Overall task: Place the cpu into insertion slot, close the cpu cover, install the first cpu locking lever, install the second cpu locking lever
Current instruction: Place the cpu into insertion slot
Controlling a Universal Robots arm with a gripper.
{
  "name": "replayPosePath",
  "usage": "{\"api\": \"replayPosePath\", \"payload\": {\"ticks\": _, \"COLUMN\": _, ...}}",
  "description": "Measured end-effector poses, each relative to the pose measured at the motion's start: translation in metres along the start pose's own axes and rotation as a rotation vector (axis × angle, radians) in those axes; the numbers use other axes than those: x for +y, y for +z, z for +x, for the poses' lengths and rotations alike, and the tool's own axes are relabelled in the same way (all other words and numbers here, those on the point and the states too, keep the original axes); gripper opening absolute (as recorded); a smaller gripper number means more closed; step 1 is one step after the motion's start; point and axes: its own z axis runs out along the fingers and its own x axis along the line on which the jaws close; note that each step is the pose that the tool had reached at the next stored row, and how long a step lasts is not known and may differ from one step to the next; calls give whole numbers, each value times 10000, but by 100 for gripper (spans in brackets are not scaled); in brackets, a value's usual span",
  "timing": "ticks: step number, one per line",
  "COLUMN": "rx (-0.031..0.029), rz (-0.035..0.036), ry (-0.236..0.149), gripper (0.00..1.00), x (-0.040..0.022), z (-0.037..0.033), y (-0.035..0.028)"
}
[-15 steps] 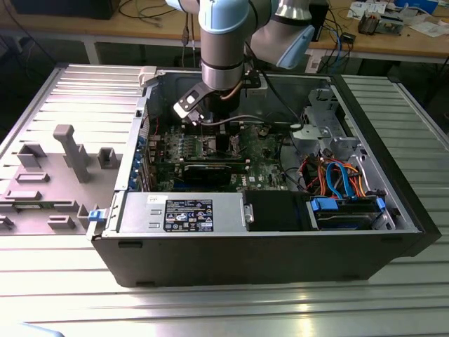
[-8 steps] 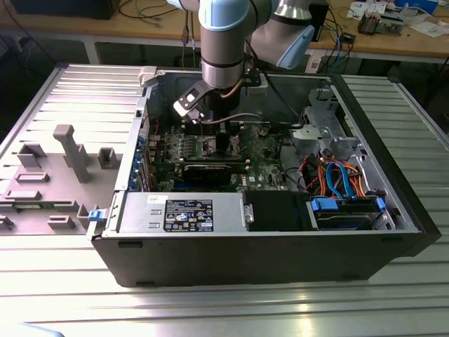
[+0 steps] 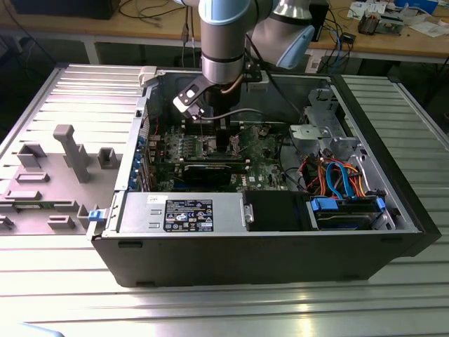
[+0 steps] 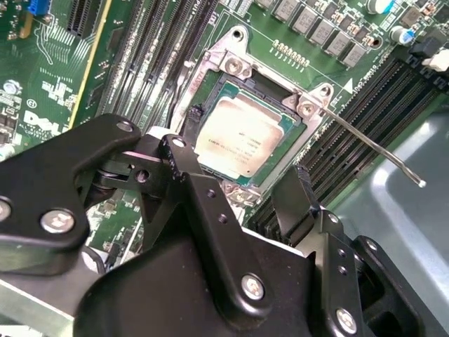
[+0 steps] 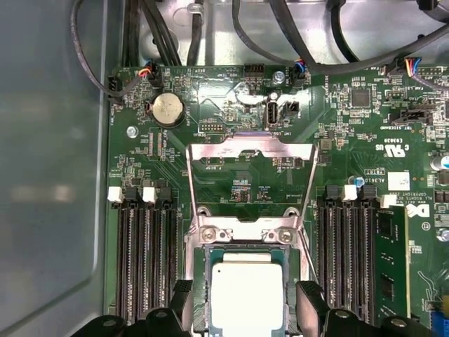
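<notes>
Separation is seen between the jaws of the gripper [image 5: 245,310], and nothing is clamped. Directly beneath, the cpu [image 5: 242,284] is already seated in the insertion slot [image 4: 242,83]. Beyond it, the cpu cover [image 5: 252,149] is raised open and a locking lever [image 4: 372,144] is unlatched. Closing the cover and latching both levers are judged undone.

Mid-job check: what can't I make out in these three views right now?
- First wrist view: the picture's edge cuts off part of the chip and its slot, where the open end effector straddles them.
- Second wrist view: a finger covers part of the slot's rim, so full seating is unclear.
- Exterior view: the arm hides the slot.
</notes>
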Motion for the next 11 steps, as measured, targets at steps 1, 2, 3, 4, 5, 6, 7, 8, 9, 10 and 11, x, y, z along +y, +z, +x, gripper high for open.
{"api": "replayPosePath", "payload": {"ticks": 1, "rx": 0, "rz": 1, "ry": 0, "gripper": 68, "x": 1, "z": 0, "y": -11}}
{"api": "replayPosePath", "payload": {"ticks": 2, "rx": 0, "rz": 2, "ry": 0, "gripper": 68, "x": 1, "z": 0, "y": -22}}
{"api": "replayPosePath", "payload": {"ticks": 3, "rx": 0, "rz": 3, "ry": -1, "gripper": 68, "x": 2, "z": 1, "y": -31}}
{"api": "replayPosePath", "payload": {"ticks": 4, "rx": 0, "rz": 7, "ry": -1, "gripper": 68, "x": 4, "z": 1, "y": -40}}
{"api": "replayPosePath", "payload": {"ticks": 5, "rx": -1, "rz": 13, "ry": 1, "gripper": 68, "x": 4, "z": 1, "y": -61}}
{"api": "replayPosePath", "payload": {"ticks": 6, "rx": 0, "rz": 17, "ry": 0, "gripper": 68, "x": 6, "z": 1, "y": -79}}
{"api": "replayPosePath", "payload": {"ticks": 7, "rx": 0, "rz": 17, "ry": 0, "gripper": 67, "x": 6, "z": 1, "y": -84}}
{"api": "replayPosePath", "payload": {"ticks": 8, "rx": 0, "rz": 18, "ry": 0, "gripper": 60, "x": 7, "z": 1, "y": -89}}
{"api": "replayPosePath", "payload": {"ticks": 9, "rx": 0, "rz": 22, "ry": 0, "gripper": 48, "x": 9, "z": 2, "y": -107}}
{"api": "replayPosePath", "payload": {"ticks": 10, "rx": 0, "rz": 23, "ry": 0, "gripper": 42, "x": 9, "z": 2, "y": -117}}
{"api": "replayPosePath", "payload": {"ticks": 11, "rx": 0, "rz": 25, "ry": 0, "gripper": 36, "x": 10, "z": 2, "y": -124}}
